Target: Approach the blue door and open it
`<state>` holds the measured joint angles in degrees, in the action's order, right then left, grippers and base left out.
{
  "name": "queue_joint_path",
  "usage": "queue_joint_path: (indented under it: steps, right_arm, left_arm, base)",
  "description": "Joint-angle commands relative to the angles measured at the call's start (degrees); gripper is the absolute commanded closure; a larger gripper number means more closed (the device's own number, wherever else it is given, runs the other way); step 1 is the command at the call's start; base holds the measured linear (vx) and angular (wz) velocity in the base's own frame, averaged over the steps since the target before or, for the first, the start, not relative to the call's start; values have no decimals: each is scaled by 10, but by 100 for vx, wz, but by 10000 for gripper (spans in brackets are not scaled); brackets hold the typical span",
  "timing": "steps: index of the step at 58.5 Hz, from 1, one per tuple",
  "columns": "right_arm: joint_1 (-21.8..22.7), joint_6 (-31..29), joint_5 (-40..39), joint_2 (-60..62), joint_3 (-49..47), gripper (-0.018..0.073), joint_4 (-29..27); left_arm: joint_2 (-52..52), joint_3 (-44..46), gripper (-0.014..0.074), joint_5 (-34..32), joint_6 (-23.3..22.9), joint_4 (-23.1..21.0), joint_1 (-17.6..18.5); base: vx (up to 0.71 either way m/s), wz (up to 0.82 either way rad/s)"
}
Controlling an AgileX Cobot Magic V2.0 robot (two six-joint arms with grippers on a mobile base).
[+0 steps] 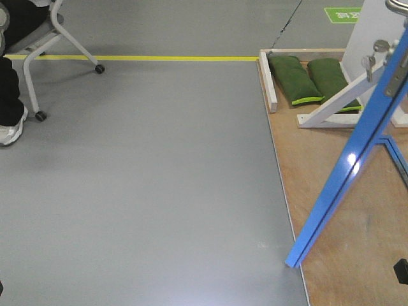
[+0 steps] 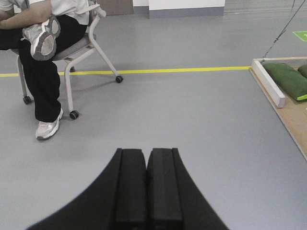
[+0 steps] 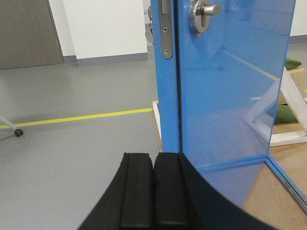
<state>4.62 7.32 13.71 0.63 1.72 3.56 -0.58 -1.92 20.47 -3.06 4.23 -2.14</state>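
The blue door (image 1: 344, 166) stands ajar on the right, and its thin edge slants down to the floor in the front view. A silver handle (image 1: 396, 5) and round lock (image 1: 380, 46) show near the top. In the right wrist view the glossy blue door (image 3: 230, 96) fills the right half, with its edge and latch plate (image 3: 166, 33) straight ahead and the round lock (image 3: 204, 14) above. My right gripper (image 3: 154, 155) is shut and empty, a short way in front of the door's edge. My left gripper (image 2: 146, 153) is shut and empty over bare grey floor.
The door stands on a wooden platform (image 1: 331, 210) with white diagonal braces (image 1: 338, 102) and green sandbags (image 1: 293, 78). A seated person (image 2: 43, 57) on a wheeled chair (image 1: 44, 38) is at the far left. A yellow floor line (image 1: 178, 58) crosses behind.
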Motion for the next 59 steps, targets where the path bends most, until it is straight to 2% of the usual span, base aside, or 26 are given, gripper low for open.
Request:
queue_joint_path:
  steps: [1,28,59]
  right_arm:
    - [-1,-4,-47,3,5,564,5]
    - [-1,-4,-46,3,5,564,5]
    - [-1,-4,-46,3,5,564,5]
  left_arm:
    - [-10,18,526,-46,-2,0,1]
    - [-10,18,526,-46,-2,0,1]
    - [-10,18,526,-46,-2,0,1]
  base:
    - [35,-4]
    - [29,-1]
    - [17,1]
